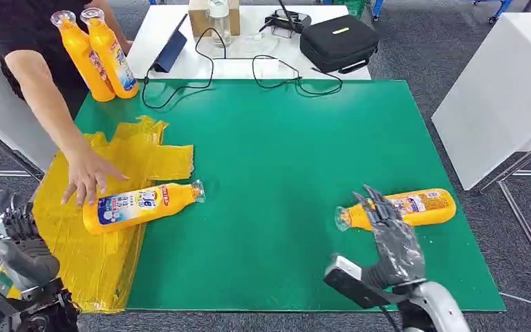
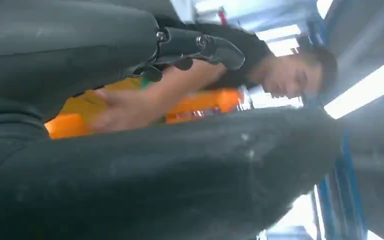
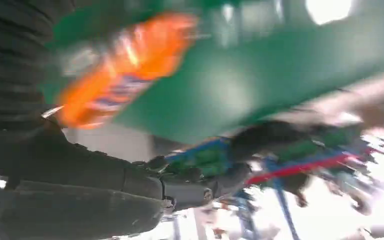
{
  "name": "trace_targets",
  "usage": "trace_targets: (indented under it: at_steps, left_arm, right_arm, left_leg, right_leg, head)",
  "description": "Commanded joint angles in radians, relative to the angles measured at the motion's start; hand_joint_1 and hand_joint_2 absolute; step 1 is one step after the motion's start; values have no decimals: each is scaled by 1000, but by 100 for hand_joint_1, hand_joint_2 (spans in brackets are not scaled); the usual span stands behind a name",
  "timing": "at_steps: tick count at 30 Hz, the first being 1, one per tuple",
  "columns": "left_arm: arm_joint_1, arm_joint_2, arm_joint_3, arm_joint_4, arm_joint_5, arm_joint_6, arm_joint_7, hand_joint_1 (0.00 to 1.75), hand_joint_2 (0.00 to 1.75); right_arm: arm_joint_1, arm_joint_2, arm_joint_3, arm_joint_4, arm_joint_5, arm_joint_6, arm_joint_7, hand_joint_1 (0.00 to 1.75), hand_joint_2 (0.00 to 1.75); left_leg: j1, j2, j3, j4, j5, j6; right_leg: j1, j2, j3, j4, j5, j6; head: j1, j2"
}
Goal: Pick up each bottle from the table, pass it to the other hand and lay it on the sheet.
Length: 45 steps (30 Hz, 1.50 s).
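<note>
Person in black shirt (image 1: 14, 24) standing at table's far left corner, one hand (image 1: 86, 176) resting flat, other arm lowered by white table. Green mat (image 1: 297, 173) covering near table. White table (image 1: 180, 48) sitting just behind it, carrying black zip case (image 1: 339, 43), dark tablet (image 1: 171, 50) leaning tilted, cardboard box (image 1: 204, 15), black cables (image 1: 263, 72) trailing onto mat (some looping). Another white table (image 1: 501, 97) standing apart at right. Grey carpet (image 1: 429, 48) lying underneath.

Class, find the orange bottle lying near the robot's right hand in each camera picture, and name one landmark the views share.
Head view: bottle lies on the green mat, lower right, just beyond the right hand.
Left wrist view: not in it; the bottle there lies under a person's hand.
Right wrist view: blurred, upper left.
Shared landmark: the green mat.
</note>
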Motion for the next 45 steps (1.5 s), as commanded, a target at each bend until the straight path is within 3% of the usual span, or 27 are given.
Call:
trace_targets:
  at_steps: [1, 4, 7, 9, 11, 13, 16, 21, 23, 27, 30, 37, 45]
  left_arm:
    - [-97, 33, -47, 194, -8, -29, 31, 0, 0]
    - [-97, 33, -47, 194, -8, -29, 31, 0, 0]
    - [-85, 29, -42, 171, -9, -31, 31, 0, 0]
    - [-86, 24, -36, 167, -35, -12, 17, 0, 0]
    - [-95, 16, -13, 191, -110, 61, 9, 0, 0]
    - [-84, 16, 35, 221, -50, 15, 60, 0, 0]
    - [-45, -4, 92, 201, -57, -9, 24, 0, 0]
    - [-28, -33, 97, 180, -70, -45, 24, 0, 0]
    - [-36, -39, 81, 192, -75, -42, 22, 0, 0]
    - [-43, -30, 61, 185, -65, -37, 28, 0, 0]
    - [-55, -6, 42, 203, -47, -39, 33, 0, 0]
    - [-68, 9, 29, 224, -17, -44, 20, 0, 0]
    - [-62, 3, 28, 212, -15, -44, 20, 0, 0]
  right_arm:
    - [133, -192, -285, -126, -46, 75, -25, 0, 175]
    - [133, -192, -285, -126, -46, 75, -25, 0, 175]
    - [115, -166, -265, -131, -24, 99, -23, 0, 175]
    - [117, -173, -277, -134, -36, 97, -16, 0, 175]
    - [127, -239, -337, -141, -83, 137, -5, 0, 175]
    - [104, -307, -430, -107, -137, 217, -23, 0, 175]
    - [20, -398, -513, -7, -171, 331, -63, 0, 175]
    - [-48, -438, -537, 139, -161, 388, -76, 0, 175]
    - [-104, -436, -493, 261, -94, 358, -82, 0, 175]
    - [-344, -467, -316, 562, -21, 316, -72, 0, 175]
    - [-448, -537, -243, 682, -67, 313, -69, 0, 175]
    - [-406, -582, -248, 663, -123, 329, -68, 0, 175]
    - [-389, -556, -236, 656, -110, 310, -54, 0, 175]
  left_leg:
    - [-1, -8, 8, -2, -1, 4]
    - [-1, -8, 8, -2, -1, 4]
    - [-2, 3, 6, -1, -2, 3]
    - [-3, 4, 6, -1, -1, 3]
    - [-3, 4, 5, -1, -1, 3]
    - [-3, 4, 8, -1, -2, 5]
    - [-5, 8, 7, -1, -2, 5]
    - [-6, 8, 7, -1, -2, 5]
    - [-5, 6, 10, -2, -1, 7]
    - [-4, 10, 8, -2, 0, 8]
    - [-5, 17, 12, -3, -1, 9]
    - [-5, 1, 10, -2, 2, 11]
    - [-5, 2, 5, -1, 3, 10]
  right_leg:
    - [1, -11, 12, -3, -4, -2]
    - [1, -11, 12, -3, -4, -2]
    - [-1, 0, 6, -1, 0, -2]
    - [-2, -1, 4, -1, 0, -1]
    - [-2, 0, 3, 0, 0, -1]
    - [-2, -2, 8, -1, -1, -2]
    - [-4, 3, 6, -1, 0, -1]
    - [-5, 3, 7, -3, 1, -1]
    - [-3, -1, 11, -4, 0, -2]
    - [-3, 5, 8, -5, 3, 0]
    - [-3, 10, 11, -6, 5, -1]
    - [-3, -4, 12, -5, 3, 1]
    - [-4, -2, 7, -3, 3, 3]
  head:
    - [0, 0]
    - [0, 0]
    - [0, 0]
    - [0, 0]
    - [0, 0]
    - [0, 0]
    - [0, 0]
    - [0, 0]
    - [0, 0]
    - [0, 0]
    - [0, 0]
    - [0, 0]
    - [0, 0]
